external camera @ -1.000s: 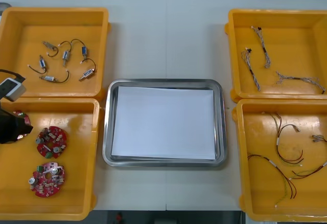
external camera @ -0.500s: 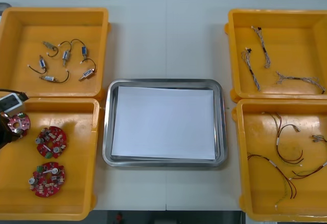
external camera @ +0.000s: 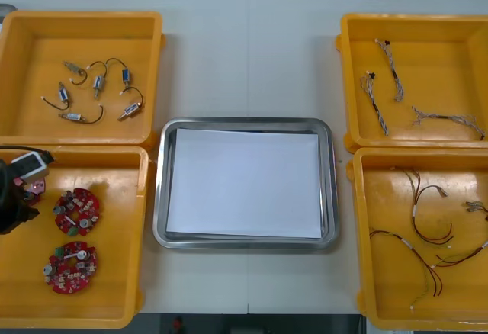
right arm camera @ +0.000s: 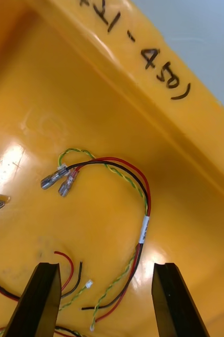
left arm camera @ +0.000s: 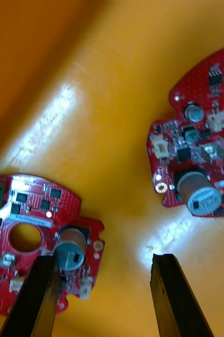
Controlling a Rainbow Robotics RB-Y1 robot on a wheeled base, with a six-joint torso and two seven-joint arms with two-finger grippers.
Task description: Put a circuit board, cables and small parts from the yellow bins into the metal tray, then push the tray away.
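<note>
Low over the near-left yellow bin, left gripper hangs spread open, one red circuit board beside a finger; right gripper gapes over cables.

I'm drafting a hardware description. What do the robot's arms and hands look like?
Both the left hand and the right hand have two plain matte black fingers, flat slabs with squared tips. The left arm is black, with a small white block and a thin black cable over it.
</note>
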